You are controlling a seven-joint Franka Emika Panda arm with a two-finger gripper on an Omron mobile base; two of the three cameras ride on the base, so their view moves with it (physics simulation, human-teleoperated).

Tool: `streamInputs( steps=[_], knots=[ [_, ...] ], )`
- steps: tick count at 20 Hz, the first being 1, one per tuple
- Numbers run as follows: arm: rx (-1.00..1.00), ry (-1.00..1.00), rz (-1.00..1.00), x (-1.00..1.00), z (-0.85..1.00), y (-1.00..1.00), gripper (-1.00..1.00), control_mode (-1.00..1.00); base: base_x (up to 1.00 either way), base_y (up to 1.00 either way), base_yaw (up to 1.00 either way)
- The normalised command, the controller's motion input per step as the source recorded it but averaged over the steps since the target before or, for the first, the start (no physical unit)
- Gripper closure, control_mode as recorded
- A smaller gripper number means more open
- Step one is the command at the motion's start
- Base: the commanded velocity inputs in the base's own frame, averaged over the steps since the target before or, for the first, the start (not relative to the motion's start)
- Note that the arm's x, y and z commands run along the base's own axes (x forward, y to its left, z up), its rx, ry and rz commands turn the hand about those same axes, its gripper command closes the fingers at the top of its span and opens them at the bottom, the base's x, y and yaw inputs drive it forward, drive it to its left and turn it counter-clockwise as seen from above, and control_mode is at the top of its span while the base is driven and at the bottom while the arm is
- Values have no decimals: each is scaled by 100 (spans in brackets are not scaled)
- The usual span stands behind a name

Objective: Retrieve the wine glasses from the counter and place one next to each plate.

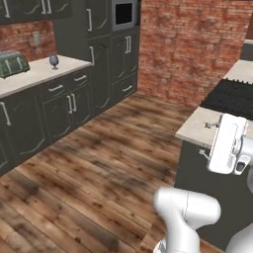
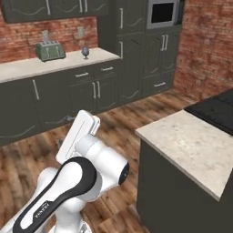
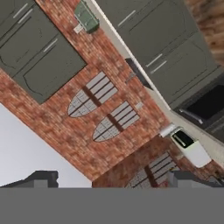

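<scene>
One small grey-blue wine glass (image 1: 54, 62) (image 2: 85, 52) stands upright on the long beige counter (image 1: 34, 75) (image 2: 27, 68), just right of a green toaster. My gripper (image 1: 207, 139) (image 2: 65, 131) hangs over the wooden floor, far from the glass, between the counter and the bar top. Its two dark fingertips (image 3: 41, 178) stand wide apart at the bottom of the hand view with nothing between them, so it is open. The hand view is rolled and faces the brick wall above the counter. The plates are out of view.
The green toaster (image 1: 12, 63) (image 2: 50, 51) (image 3: 86, 17) sits on the counter. A beige bar top (image 1: 195, 126) (image 2: 191, 145) with a black cooktop (image 1: 232, 96) (image 2: 214, 111) stands close on my right. Tall dark cabinets with an oven (image 2: 164, 13) fill the corner. Wooden floor (image 1: 99, 158) lies between.
</scene>
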Motion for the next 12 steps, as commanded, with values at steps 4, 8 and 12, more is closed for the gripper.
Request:
streamInputs(
  steps=[4,8,12],
  knots=[
    [0,0,0,0,0,0,-100,100,100,100,-32],
    [0,0,0,0,0,0,-100,100,100,100,-28],
    [0,0,0,0,0,0,-100,100,100,100,-22]
  ],
)
